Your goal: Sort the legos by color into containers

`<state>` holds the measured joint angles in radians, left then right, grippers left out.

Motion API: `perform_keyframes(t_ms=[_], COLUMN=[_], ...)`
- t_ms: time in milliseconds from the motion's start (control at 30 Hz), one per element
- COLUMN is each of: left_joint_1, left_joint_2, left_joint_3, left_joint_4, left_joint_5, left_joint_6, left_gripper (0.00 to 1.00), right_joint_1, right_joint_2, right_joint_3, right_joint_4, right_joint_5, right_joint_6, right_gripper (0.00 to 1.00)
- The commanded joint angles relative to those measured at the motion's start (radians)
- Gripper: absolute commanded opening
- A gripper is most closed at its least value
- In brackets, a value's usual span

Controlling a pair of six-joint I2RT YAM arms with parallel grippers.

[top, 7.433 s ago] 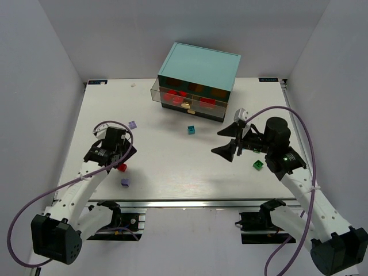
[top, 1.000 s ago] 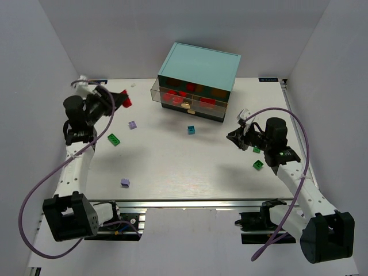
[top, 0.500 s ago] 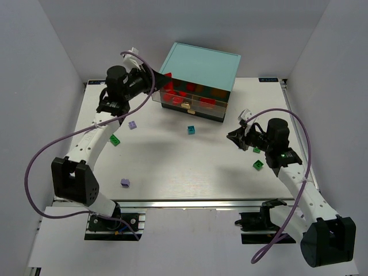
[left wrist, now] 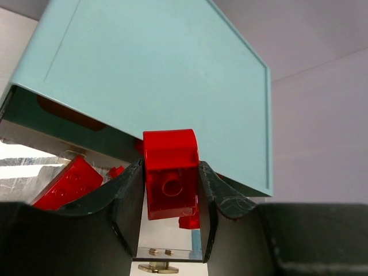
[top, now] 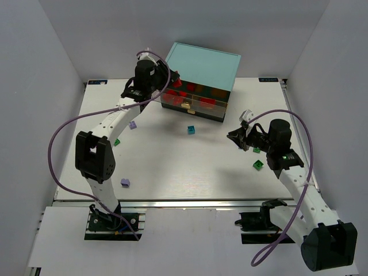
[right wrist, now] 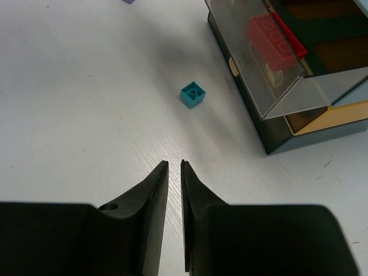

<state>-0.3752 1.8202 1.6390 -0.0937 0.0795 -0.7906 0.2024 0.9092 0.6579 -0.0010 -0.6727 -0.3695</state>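
Note:
My left gripper (top: 172, 82) is shut on a red lego (left wrist: 171, 172) and holds it over the pulled-out clear drawer (top: 185, 100) of the light-teal cabinet (top: 201, 68). That drawer holds other red legos (left wrist: 68, 183). On the table lie a teal lego (top: 191, 130), two lavender legos (top: 133, 124) (top: 125, 183) and green legos (top: 257, 165) (top: 117, 141). My right gripper (top: 234, 140) hovers right of the teal lego (right wrist: 193, 94). Its jaws (right wrist: 173, 164) stand a narrow slit apart with nothing between them.
The clear drawer (right wrist: 270, 57) juts from the cabinet's front towards the table's middle, its tan handle (left wrist: 158, 268) below my left fingers. The left arm's cable (top: 63, 129) loops over the table's left side. White walls close in the table.
My left arm has swung from the table's left side over to the cabinet, carrying the red lego above the open drawer. The right arm has shifted a little, sunk and nearly closed its jaws.

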Motion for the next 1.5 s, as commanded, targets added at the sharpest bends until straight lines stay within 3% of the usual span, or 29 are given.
perform_keyframes(t_ms=[0, 33, 100, 267, 400, 567, 667, 700, 767, 800, 833, 900, 933, 1000, 1033, 1167, 1300, 1467], left_joint_1=[-0.022, -0.022, -0.022, -0.031, -0.031, -0.031, -0.031, -0.031, -0.022, -0.022, -0.022, -0.011, -0.011, -0.011, -0.011, -0.024, -0.024, -0.024], left_joint_2=[-0.007, -0.006, -0.002, -0.006, -0.010, -0.057, -0.190, -0.243, -0.374, -0.530, -0.614, -0.850, -0.911, -1.039, -1.064, -1.069, -1.021, -1.096], left_joint_3=[0.059, 0.056, 0.050, 0.042, 0.068, 0.107, 0.044, 0.004, -0.179, -0.262, -0.442, -0.620, -0.753, -0.836, -0.888, -0.909, -0.852, -0.883], left_joint_4=[-0.043, -0.046, -0.054, -0.054, -0.052, -0.070, -0.040, -0.009, 0.027, 0.082, 0.127, 0.219, 0.232, 0.197, 0.178, 0.021, -0.057, -0.046], left_joint_5=[-0.064, -0.096, -0.107, -0.116, -0.104, -0.087, -0.090, -0.092, -0.118, -0.127, -0.136, -0.127, -0.129, -0.151, -0.155, -0.173, -0.195, -0.263], left_joint_6=[0.014, 0.016, 0.025, 0.040, 0.065, 0.102, 0.152, 0.183, 0.215, 0.258, 0.280, 0.338, 0.358, 0.425, 0.444, 0.568, 0.600, 0.613], left_gripper=[0.15, 0.22, 0.26, 0.61, 0.68, 0.73, 0.64, 0.53, 0.36, 0.18, 0.13, 0.10, 0.13, 0.27, 0.47, 0.71, 0.77, 0.78], right_joint_1=[0.002, 0.003, 0.005, 0.002, -0.001, 0.000, 0.002, 0.005, 0.008, 0.012, 0.017, 0.040, 0.049, 0.107, 0.126, 0.279, 0.406, 0.472], right_joint_2=[-0.018, -0.018, -0.021, -0.020, -0.020, -0.023, -0.036, -0.042, -0.067, -0.078, -0.087, -0.066, -0.026, 0.016, 0.057, 0.175, 0.353, 0.483], right_joint_3=[0.019, 0.019, 0.019, 0.019, 0.022, 0.022, 0.008, 0.005, 0.003, 0.005, 0.009, 0.066, 0.094, 0.165, 0.187, 0.304, 0.433, 0.565], right_joint_4=[0.013, 0.013, 0.012, 0.009, -0.026, -0.083, -0.099, -0.097, -0.109, -0.087, -0.073, -0.105, -0.132, -0.178, -0.206, -0.277, -0.310, -0.265], right_joint_5=[-0.021, -0.022, -0.024, -0.036, -0.076, -0.171, -0.231, -0.237, -0.257, -0.249, -0.242, -0.191, -0.159, -0.031, 0.010, 0.197, 0.457, 0.645], right_joint_6=[0.007, 0.009, 0.009, 0.001, -0.042, -0.137, -0.199, -0.210, -0.249, -0.241, -0.229, -0.207, -0.216, -0.262, -0.272, -0.301, -0.307, -0.289], right_gripper=[0.20, 0.20, 0.20, 0.29, 0.48, 0.48, 0.26, 0.04, 0.00, 0.00, 0.00, 0.00, 0.01, 0.04, 0.04, 0.07, 0.10, 0.12])
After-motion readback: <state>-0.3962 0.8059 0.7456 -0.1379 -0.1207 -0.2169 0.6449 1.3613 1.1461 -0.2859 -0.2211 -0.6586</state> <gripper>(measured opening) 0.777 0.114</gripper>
